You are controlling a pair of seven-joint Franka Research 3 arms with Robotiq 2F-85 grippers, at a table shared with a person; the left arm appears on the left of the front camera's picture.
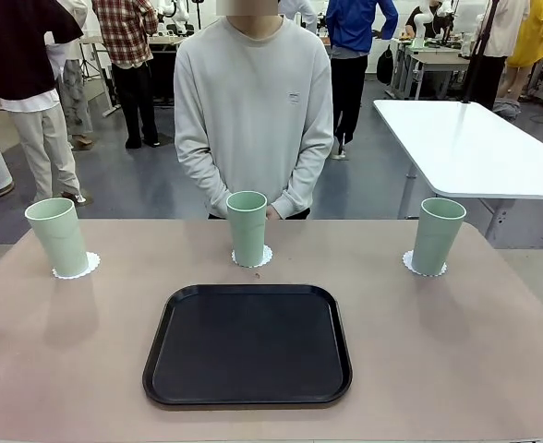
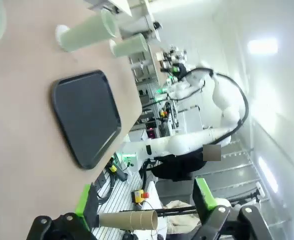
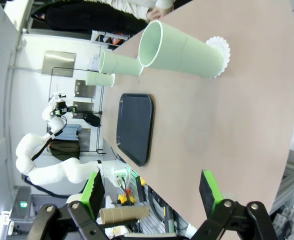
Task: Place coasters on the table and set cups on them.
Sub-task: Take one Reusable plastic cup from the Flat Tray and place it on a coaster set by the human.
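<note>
Three mint-green cups (image 1: 247,227) upright on lacy white coasters (image 1: 76,268), spread across far side of beige table (image 1: 456,351).

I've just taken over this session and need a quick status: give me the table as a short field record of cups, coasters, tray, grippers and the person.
cups: three, upright: left cup, middle cup, right cup
coasters: one under each cup: left coaster, middle coaster, right coaster
tray: black, nothing on it, nearer the robot than the middle cup
left gripper: open, holding nothing
right gripper: open, holding nothing
person: standing behind the middle cup
</note>
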